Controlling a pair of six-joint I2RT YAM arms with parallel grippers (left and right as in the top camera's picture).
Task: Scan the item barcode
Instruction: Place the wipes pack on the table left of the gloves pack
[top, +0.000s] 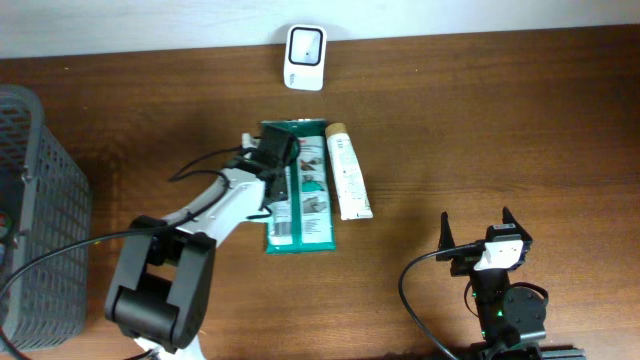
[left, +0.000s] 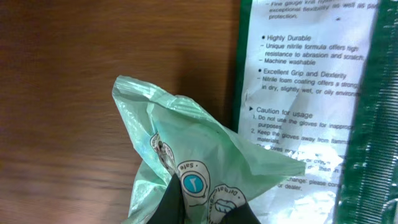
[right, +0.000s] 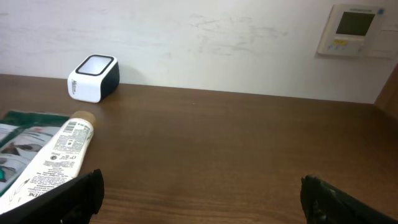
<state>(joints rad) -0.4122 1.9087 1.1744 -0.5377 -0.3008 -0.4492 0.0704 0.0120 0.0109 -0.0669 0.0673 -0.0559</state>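
Observation:
My left gripper (left: 202, 199) is shut on a crumpled light green plastic packet (left: 186, 155) with round printed badges, lifted just above the wood table. In the overhead view the left gripper (top: 280, 152) hovers over a dark green glove package (top: 300, 215), whose white printed label (left: 305, 81) lies to the right of the packet. A white scanner (top: 304, 44) stands at the table's far edge, and the right wrist view has the scanner (right: 93, 78) at its far left. A barcode shows on the glove package and on the cream tube. My right gripper (top: 482, 243) rests open and empty at the front right, its fingers spread wide (right: 199, 193).
A cream tube (top: 348, 172) lies beside the glove package; the right wrist view catches the tube (right: 59, 149) at its left edge. A grey mesh basket (top: 40, 200) stands at the far left. A wall controller (right: 354, 30) hangs behind the table.

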